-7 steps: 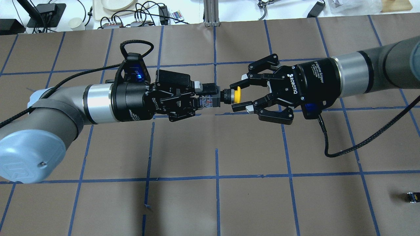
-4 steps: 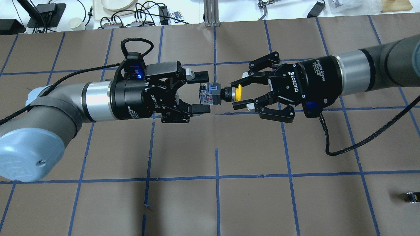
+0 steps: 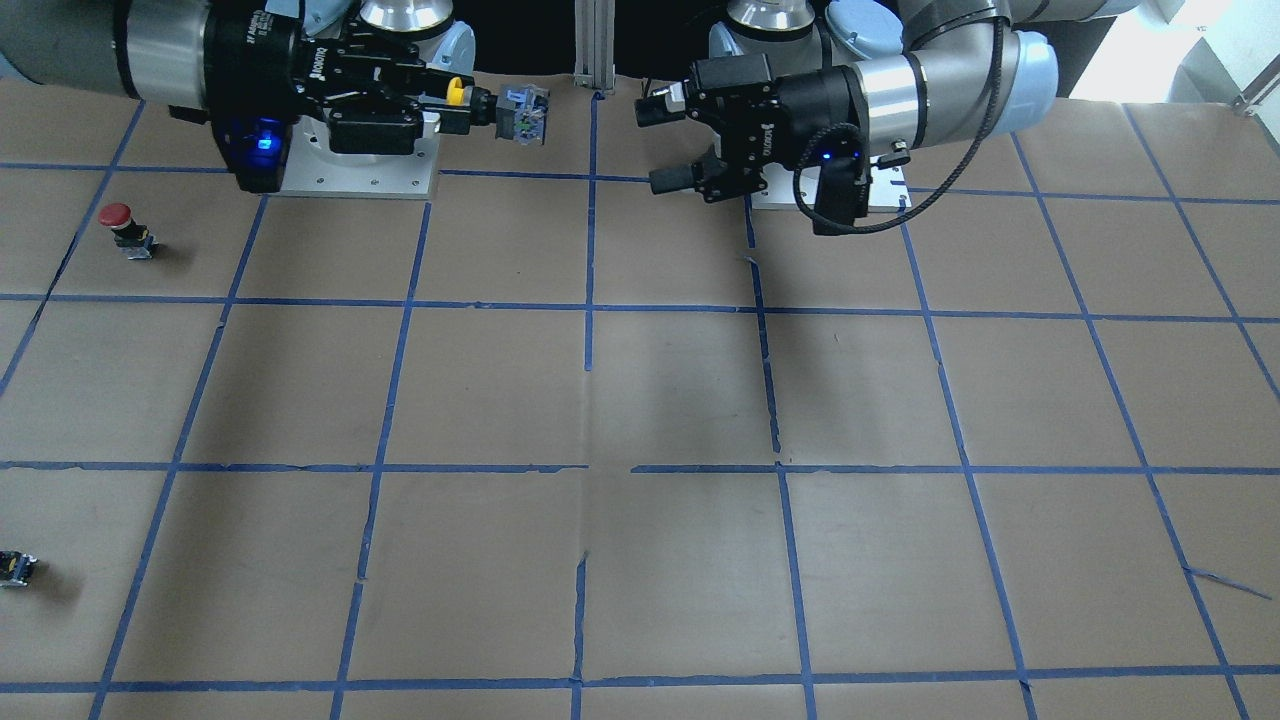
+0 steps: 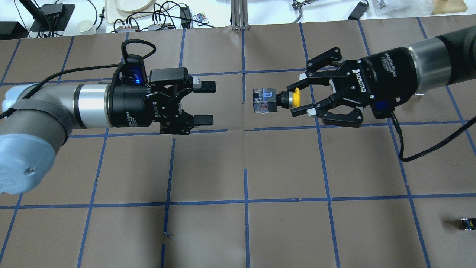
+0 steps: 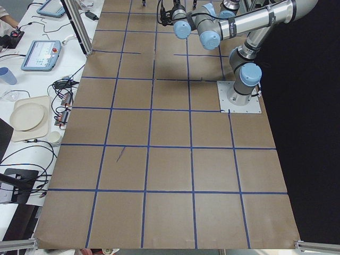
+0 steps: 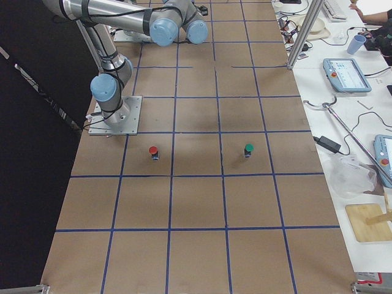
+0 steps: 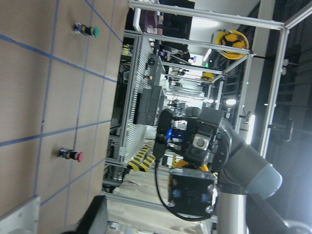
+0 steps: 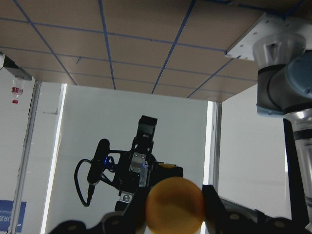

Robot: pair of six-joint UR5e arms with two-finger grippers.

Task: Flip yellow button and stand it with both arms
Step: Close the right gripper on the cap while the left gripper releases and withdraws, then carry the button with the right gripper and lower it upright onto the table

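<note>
The yellow button (image 4: 264, 100) hangs level above the table, its yellow cap toward my right gripper (image 4: 296, 99), which is shut on the cap. Its grey and black body points toward my left gripper (image 4: 206, 103), which is open, empty and about a hand's width away. In the front-facing view the right gripper (image 3: 455, 93) holds the button (image 3: 522, 103) at top left and the open left gripper (image 3: 658, 145) faces it. The cap (image 8: 174, 204) fills the bottom of the right wrist view. The left wrist view shows the button's body (image 7: 192, 192) end-on.
A red-capped button (image 3: 120, 228) stands on the table on the right arm's side, and a green-capped one (image 6: 248, 149) stands farther out. The body of one of them shows at the right edge of the top view. Blue tape lines grid the brown table.
My left gripper opened, let go of the button's body and drew back to the left. My right gripper kept hold of the yellow cap and carried the button to the right.
</note>
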